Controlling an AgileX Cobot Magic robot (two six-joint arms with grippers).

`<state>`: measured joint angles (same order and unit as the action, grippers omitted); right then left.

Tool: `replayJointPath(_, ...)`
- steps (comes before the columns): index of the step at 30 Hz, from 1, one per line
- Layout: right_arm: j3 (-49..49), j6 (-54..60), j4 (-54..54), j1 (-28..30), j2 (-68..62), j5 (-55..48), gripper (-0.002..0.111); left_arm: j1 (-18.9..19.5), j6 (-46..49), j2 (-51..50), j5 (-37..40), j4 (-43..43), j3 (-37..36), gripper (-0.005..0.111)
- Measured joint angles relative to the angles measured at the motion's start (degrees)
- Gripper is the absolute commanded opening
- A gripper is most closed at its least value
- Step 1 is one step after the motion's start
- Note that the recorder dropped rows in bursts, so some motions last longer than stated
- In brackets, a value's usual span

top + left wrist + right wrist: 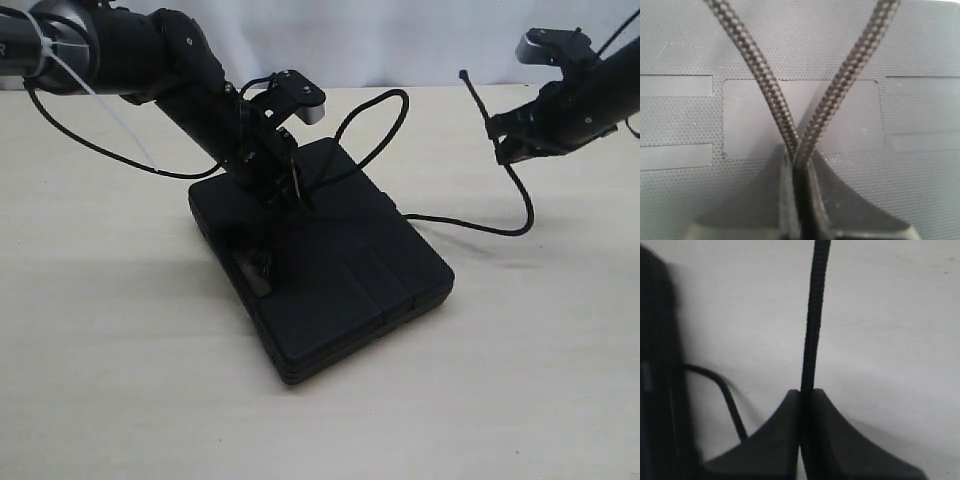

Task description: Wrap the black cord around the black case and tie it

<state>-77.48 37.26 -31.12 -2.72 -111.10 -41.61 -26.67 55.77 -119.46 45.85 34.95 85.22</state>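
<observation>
Black cord [757, 75]: we count one, looping over the top of the one black case [340, 270] and trailing off to its right. The case lies flat on the bench [120, 350]. We count two tools. The left tool [296, 198] is pressed together on two strands just above the case. The right tool [497, 142] pinches a single strand over the bench, beside the case.

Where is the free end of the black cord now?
In the exterior view the black cord's free end sticks up on the right side, just above the right gripper that pinches it, apart from the black case.
</observation>
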Motion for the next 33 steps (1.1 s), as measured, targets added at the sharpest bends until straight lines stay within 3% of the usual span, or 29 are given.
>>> replayJointPath(9,22.29,35.27,-13.00,0.00,14.61,5.45,0.004,0.00,0.22,0.00,0.00,0.00,0.00,0.000)
replayJointPath(14,27.10,56.43,-19.36,-0.11,15.70,-0.98,0.004,0.00,1.08,0.00,0.00,-0.64,0.00,0.000)
replayJointPath(25,27.44,70.12,-30.96,-0.09,15.70,-4.36,0.004,0.00,2.30,0.00,1.31,-3.28,0.00,0.000)
replayJointPath(33,27.44,77.97,-38.96,-0.09,15.70,-8.02,0.004,0.00,10.25,0.00,5.76,4.08,0.00,0.000)
